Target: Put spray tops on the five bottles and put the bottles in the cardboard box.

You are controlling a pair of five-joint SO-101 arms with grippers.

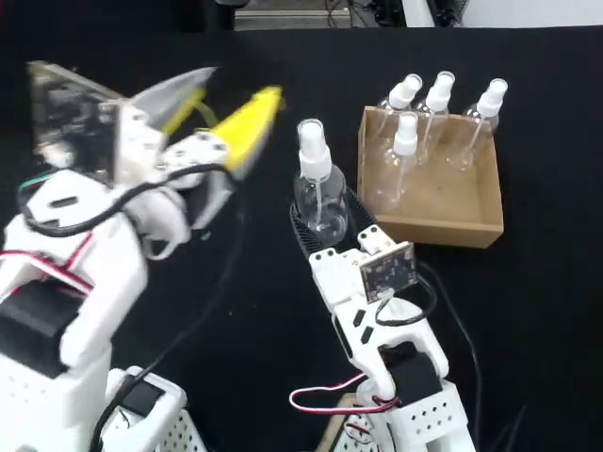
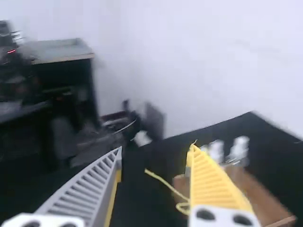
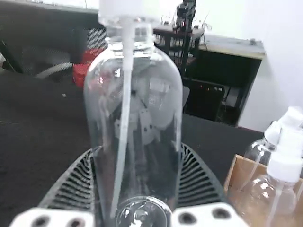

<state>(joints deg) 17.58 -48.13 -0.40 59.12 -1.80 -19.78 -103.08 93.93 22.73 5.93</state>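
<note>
A clear bottle (image 1: 318,193) with a white spray top stands upright just left of the cardboard box (image 1: 438,229). My right gripper (image 1: 322,226) is shut on the bottle's lower body with its black ribbed fingers (image 3: 199,179). In the right wrist view the same bottle (image 3: 135,118) rises between the jaws. Several clear bottles (image 1: 407,141) with spray tops stand inside the box. My left gripper (image 1: 236,87) is raised high over the table's left side, open and holding nothing. Its grey and yellow fingers (image 2: 210,184) are spread apart, with the box (image 2: 258,194) beyond them.
Black cloth covers the table (image 1: 245,311). The right arm's base and cables (image 1: 405,395) sit at the front centre, the left arm's base (image 1: 57,358) at the front left. Shelves and dark furniture (image 2: 52,94) stand against the room's wall.
</note>
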